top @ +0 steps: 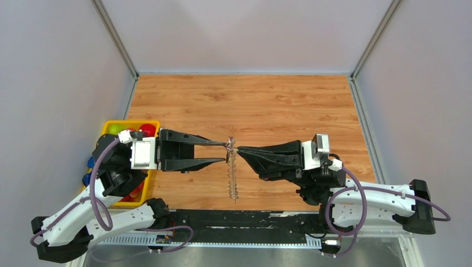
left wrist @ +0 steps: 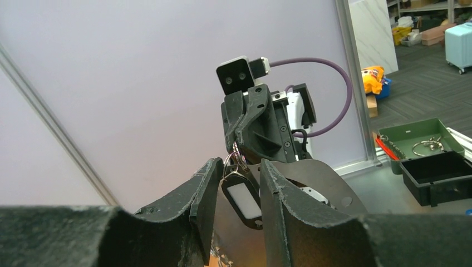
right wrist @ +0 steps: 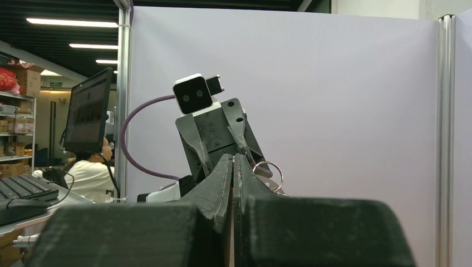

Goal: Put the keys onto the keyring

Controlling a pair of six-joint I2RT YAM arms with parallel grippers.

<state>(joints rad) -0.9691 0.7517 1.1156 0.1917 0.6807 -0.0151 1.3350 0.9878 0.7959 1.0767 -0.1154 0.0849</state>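
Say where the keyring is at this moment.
In the top view the keyring hangs near the middle of the table. Its upper end is pinched in the shut right gripper, right at the tips of the open left gripper.

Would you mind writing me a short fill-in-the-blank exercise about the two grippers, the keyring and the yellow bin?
1. The right gripper, holding up the keyring, has its jaws ___.
2. The left gripper has its jaws ___ around a black tag.
3. The yellow bin of coloured balls sits beside the ___ arm.

Missing words: shut; open; left.
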